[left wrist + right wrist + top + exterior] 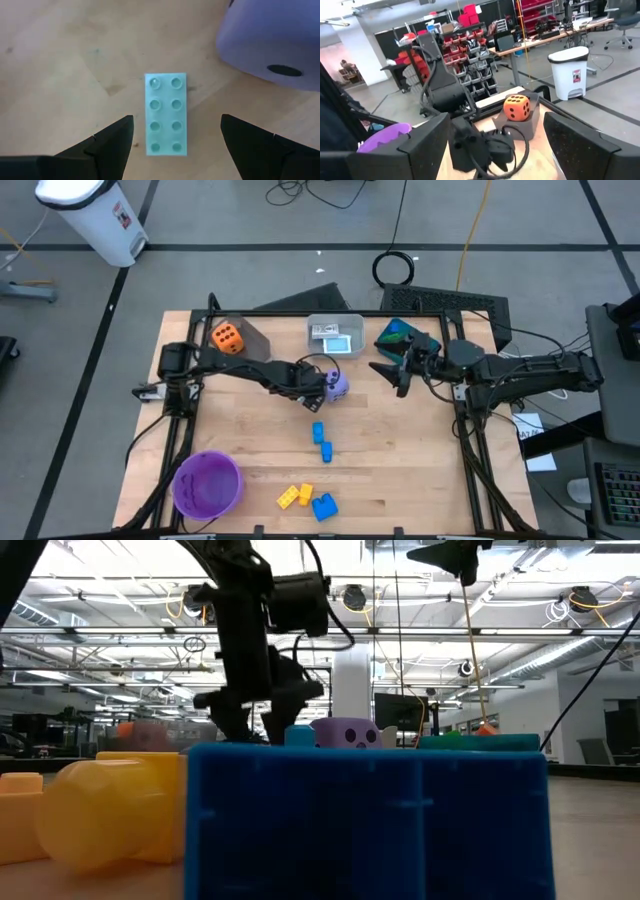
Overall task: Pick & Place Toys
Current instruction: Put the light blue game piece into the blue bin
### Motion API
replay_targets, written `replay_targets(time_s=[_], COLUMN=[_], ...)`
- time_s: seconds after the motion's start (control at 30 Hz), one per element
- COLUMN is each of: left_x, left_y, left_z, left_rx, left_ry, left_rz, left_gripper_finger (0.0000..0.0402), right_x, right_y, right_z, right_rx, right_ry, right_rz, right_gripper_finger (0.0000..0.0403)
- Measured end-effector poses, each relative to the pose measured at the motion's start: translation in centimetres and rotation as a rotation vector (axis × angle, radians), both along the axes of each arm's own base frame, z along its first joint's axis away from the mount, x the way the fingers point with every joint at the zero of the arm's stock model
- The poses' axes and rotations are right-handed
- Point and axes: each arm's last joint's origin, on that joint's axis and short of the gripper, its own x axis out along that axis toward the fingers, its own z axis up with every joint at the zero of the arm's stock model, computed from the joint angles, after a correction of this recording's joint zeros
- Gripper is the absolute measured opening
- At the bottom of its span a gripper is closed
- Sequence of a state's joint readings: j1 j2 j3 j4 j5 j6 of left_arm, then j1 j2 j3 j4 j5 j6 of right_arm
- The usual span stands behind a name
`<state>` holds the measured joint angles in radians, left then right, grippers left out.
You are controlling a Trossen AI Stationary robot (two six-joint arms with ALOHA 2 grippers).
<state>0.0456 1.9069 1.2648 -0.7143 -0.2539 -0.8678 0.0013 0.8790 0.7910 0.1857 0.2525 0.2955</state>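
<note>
Workshop or lab (seemingly industrial), red parts bins (470, 27), workbenches (545, 42), ceiling trusses (480, 635)

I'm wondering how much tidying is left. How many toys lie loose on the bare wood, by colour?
Blue bricks: 3
Yellow bricks: 2, it seems; they touch and are hard to separate
Pale teal brick: 1
Purple die: 1
Total: 7
</note>
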Motion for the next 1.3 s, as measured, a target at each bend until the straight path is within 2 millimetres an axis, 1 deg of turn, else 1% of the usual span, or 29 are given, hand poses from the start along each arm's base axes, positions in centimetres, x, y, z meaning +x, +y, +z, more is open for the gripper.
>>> replay_targets(time_s=[0.17, 0.37, 0.43, 0.53, 0.8, 0.87, 0.97, 1.07, 1.17, 1.3], left_x=[0.3, 0.6, 0.6, 0.7, 0.6, 0.5, 0.3, -0.2, -0.7, -1.5], left_y=[0.1, 0.6, 0.9, 1.3, 2.0, 2.1, 2.0, 2.0, 1.9, 1.8], left_z=[-1.9, -2.4, -2.4, -2.5, -2.6, -2.6, -2.0, -0.7, 2.4, 6.4], left_rx=[-0.014, -0.043, -0.052, -0.083, -0.141, -0.155, -0.162, -0.149, -0.121, -0.1], left_ry=[0.048, 0.053, 0.05, 0.042, 0.047, 0.048, 0.039, 0.021, -0.07, -0.221], left_rz=[-0.001, -0.021, -0.04, -0.066, -0.076, -0.071, -0.071, -0.067, -0.066, -0.076], left_gripper_finger=[0.0308, 0.0307, 0.03, 0.027, 0.0156, 0.0141, 0.0141, 0.0141, 0.0141, 0.0145], right_x=[-0.2, -0.3, -0.4, -0.4, -0.4, -0.4, -0.5, -0.5, -0.6, -0.6], right_y=[0.0, 0.0, 0.0, 0.0, 0.0, 0.0, 0.1, 0.1, 0.1, 0.2], right_z=[0.1, 0.1, 0.1, 0.0, -0.1, -0.1, 0.0, 0.1, 0.2, 0.1], right_rx=[0.007, 0.011, 0.011, 0.011, 0.011, 0.011, 0.011, 0.01, 0.001, -0.082], right_ry=[-0.009, -0.001, 0.003, 0.011, 0.019, 0.019, 0.016, 0.006, 0.003, 0.032], right_rz=[0.0, 0.0, 0.0, 0.0, 0.0, 0.0, 0.019, 0.046, 0.05, 0.052], right_gripper_finger=[0.0318, 0.0318, 0.0318, 0.0318, 0.0318, 0.0318, 0.0318, 0.0318, 0.0318, 0.0318])
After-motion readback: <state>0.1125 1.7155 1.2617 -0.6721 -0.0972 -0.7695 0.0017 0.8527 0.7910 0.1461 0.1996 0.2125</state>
